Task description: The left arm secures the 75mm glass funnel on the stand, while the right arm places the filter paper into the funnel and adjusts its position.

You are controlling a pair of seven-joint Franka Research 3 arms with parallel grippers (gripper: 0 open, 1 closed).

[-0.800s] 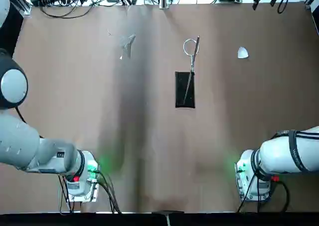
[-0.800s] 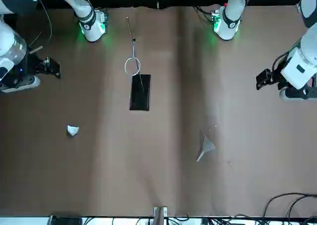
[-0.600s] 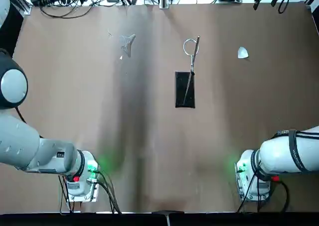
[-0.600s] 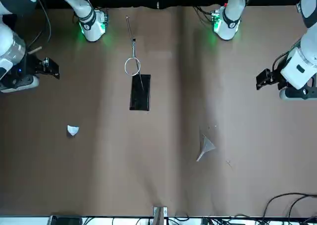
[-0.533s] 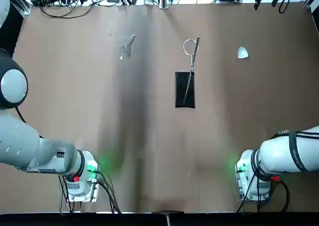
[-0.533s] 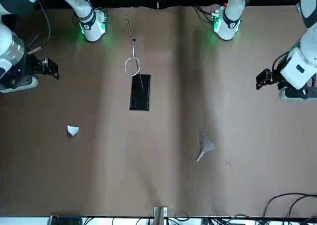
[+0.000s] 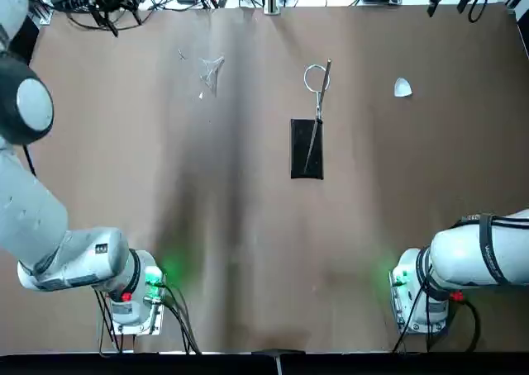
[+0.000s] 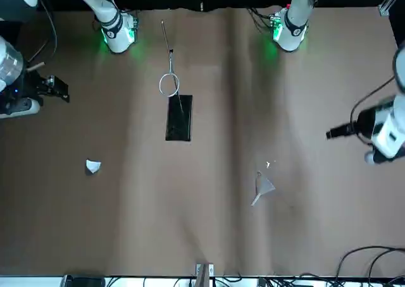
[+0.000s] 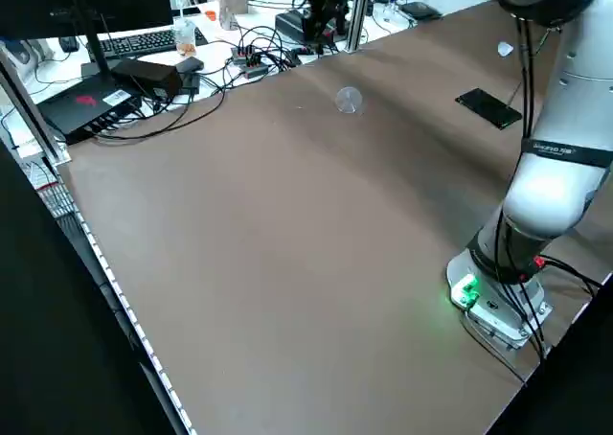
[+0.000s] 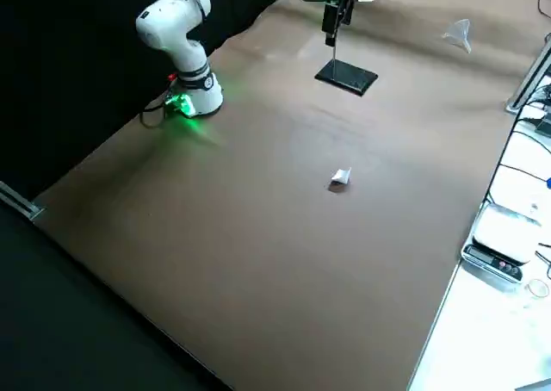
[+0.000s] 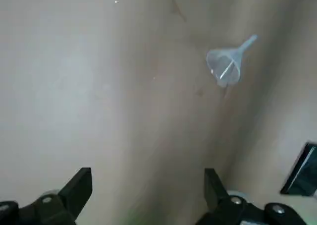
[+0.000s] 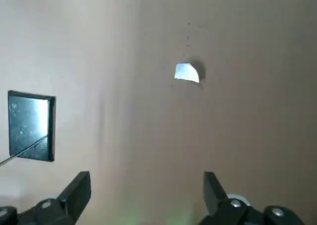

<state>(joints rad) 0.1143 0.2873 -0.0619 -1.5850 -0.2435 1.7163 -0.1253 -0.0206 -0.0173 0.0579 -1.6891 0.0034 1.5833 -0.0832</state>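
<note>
Glass funnel (image 7: 212,75) lies on its side on the bench (image 7: 248,226) in the top view, left of the stand (image 7: 307,164) and about level with its wire ring (image 7: 315,67). The folded filter paper (image 7: 402,87) sits well to the right of the stand.

In the front view, the left hand (image 8: 331,133) hangs on the funnel's side of the stand, farther out than the funnel; the right hand (image 8: 64,90) is out past the paper on the stand's other side.

From the left side view, the funnel's clear mouth shows, well apart from the stand's black base. It should be light, stiff, slick and easily chipped, so a gentle grip on the lower cone near the stem seems best, leaving the mouth free to settle in the ring.

The right side view shows the paper with a raised edge, apart from the stand. It will likely be nearly weightless and soft; a light pinch on that edge should save its fold.

In the left wrist view, the left hand is spread wide and holds nothing, the stand's base off beyond the funnel.

The right wrist view has the right hand just as wide and empty, with the paper and the stand's base both in sight.
</note>
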